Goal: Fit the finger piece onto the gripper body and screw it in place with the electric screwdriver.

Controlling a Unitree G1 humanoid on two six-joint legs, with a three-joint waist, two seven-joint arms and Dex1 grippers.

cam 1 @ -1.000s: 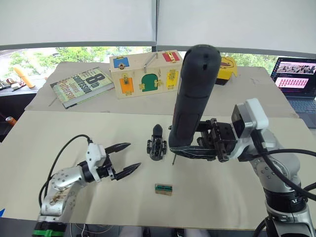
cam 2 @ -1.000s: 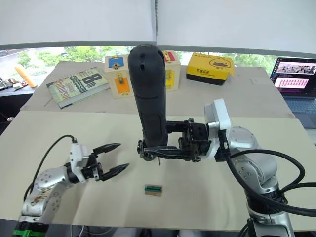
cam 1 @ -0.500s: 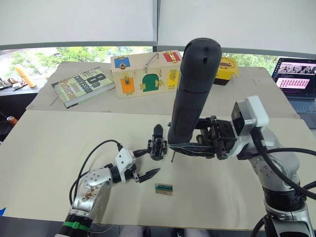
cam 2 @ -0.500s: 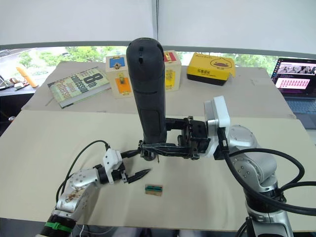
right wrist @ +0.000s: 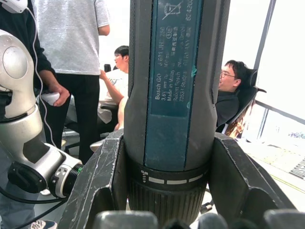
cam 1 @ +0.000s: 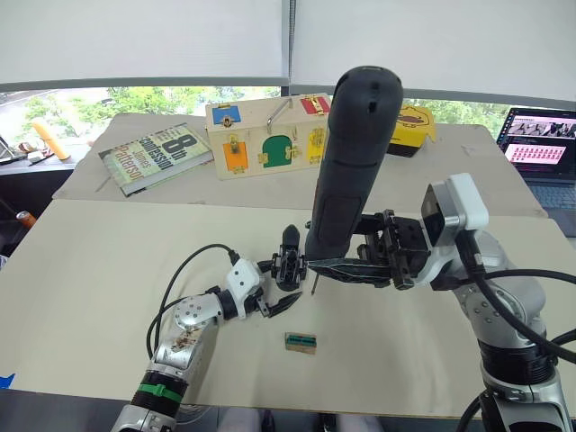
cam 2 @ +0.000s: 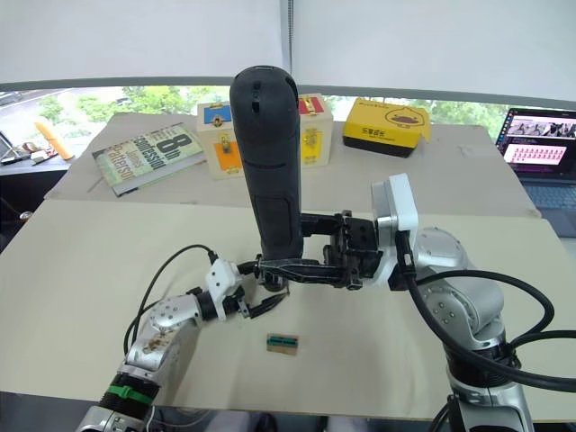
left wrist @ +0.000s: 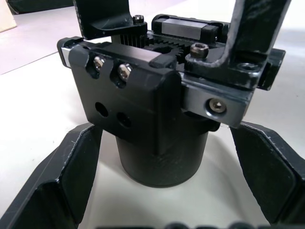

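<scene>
Left claw (cam 1: 274, 286) open, straddling gripper body (cam 1: 288, 263); right claw (cam 1: 335, 267) clamps electric screwdriver (cam 1: 351, 162). Steady body before driving.

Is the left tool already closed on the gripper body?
No: in the left wrist view the left tool is open, its two fingers standing on either side of the gripper body with gaps between.

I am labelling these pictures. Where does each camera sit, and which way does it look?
Head views: forward and down over the table; left gripper and right gripper show.
Left wrist view: along its fingers, astride the gripper body.
Right wrist view: along fingers clamping the electric screwdriver; people behind.
Head and wrist views share body and screwdriver.
</scene>
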